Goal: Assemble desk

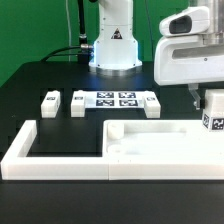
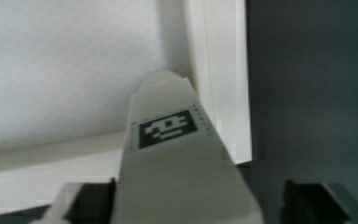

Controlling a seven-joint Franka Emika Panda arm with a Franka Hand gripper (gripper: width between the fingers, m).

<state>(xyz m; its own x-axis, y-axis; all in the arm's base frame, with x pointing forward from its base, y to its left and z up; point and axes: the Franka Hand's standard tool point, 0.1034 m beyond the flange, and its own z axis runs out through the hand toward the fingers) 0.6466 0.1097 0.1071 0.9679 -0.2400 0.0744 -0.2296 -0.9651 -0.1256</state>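
The small square white plastic leg [image 1: 213,121] bearing a black-and-white tag is sitting at the exterior view's right, upright on the far right corner of the wide flat white plastic tabletop with a raised rim [image 1: 150,150]. The tabletop is lying near the front, against the right end of the long white L-shaped border frame [image 1: 20,148]. The leg is looking light, stiff and smooth, so it is likely to slip or twist if pinched off-centre. Taking it squarely across two opposite flat sides, around the middle of its length, seems the safest hold. The tabletop is looking just as rigid but too broad to pinch across, so it is probably better nudged than lifted. The two-finger gripper [image 1: 205,104] is sitting directly over the leg. In the wrist view its dark fingers [image 2: 87,202] are straddling the leg, partly spread, with a dark gap showing on one side; whether the pads are pressing it I cannot tell.
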